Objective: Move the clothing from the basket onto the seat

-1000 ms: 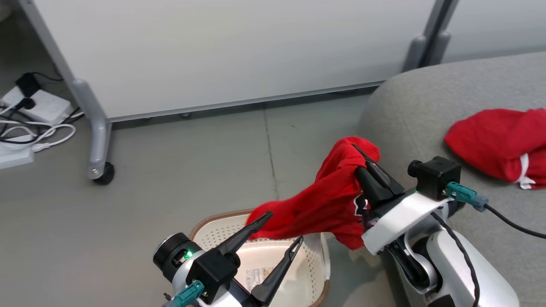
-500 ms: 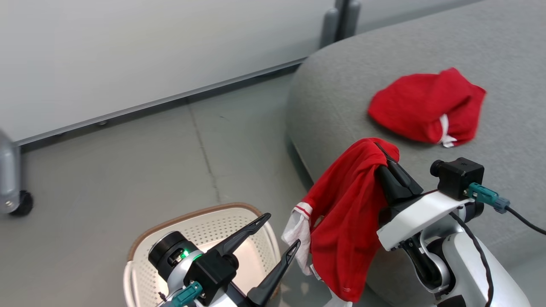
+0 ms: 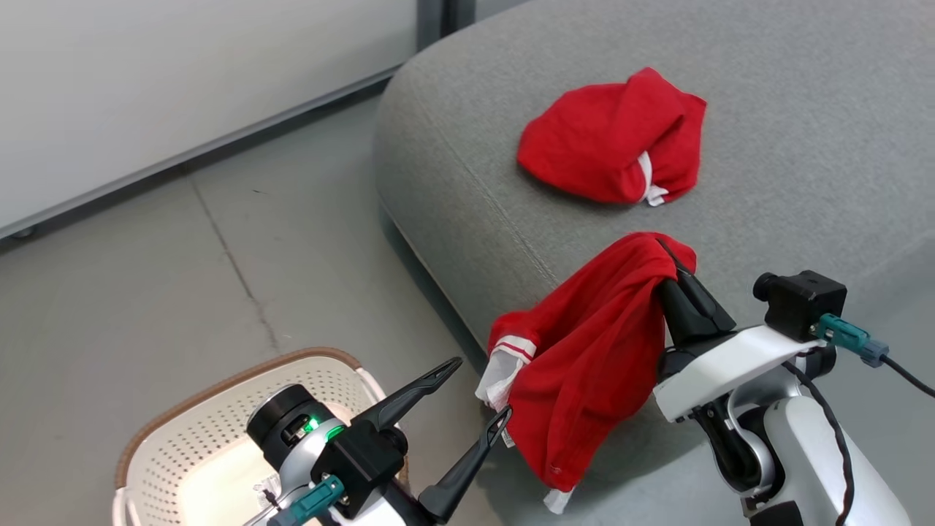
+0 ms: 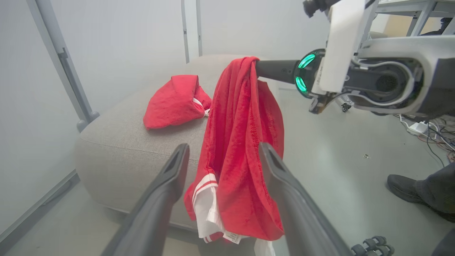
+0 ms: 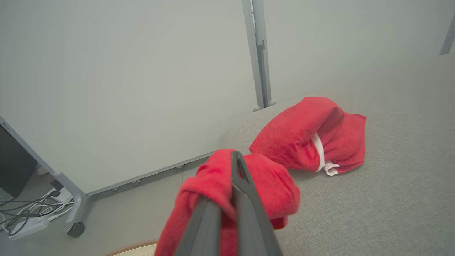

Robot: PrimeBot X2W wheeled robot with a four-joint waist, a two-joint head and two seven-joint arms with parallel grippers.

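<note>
Head view: a red garment (image 3: 592, 351) is pinched in the right gripper (image 3: 668, 252) above the seat (image 3: 803, 146) edge, not yet ready for release there; the left gripper (image 3: 480, 387) is spread, empty.

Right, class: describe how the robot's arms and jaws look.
The left arm and right arm have glossy white shells with black joints. Each ends in two long, tapering dark jaws, carries a black camera block with a teal connector, and shows a green light at the wrist.
</note>
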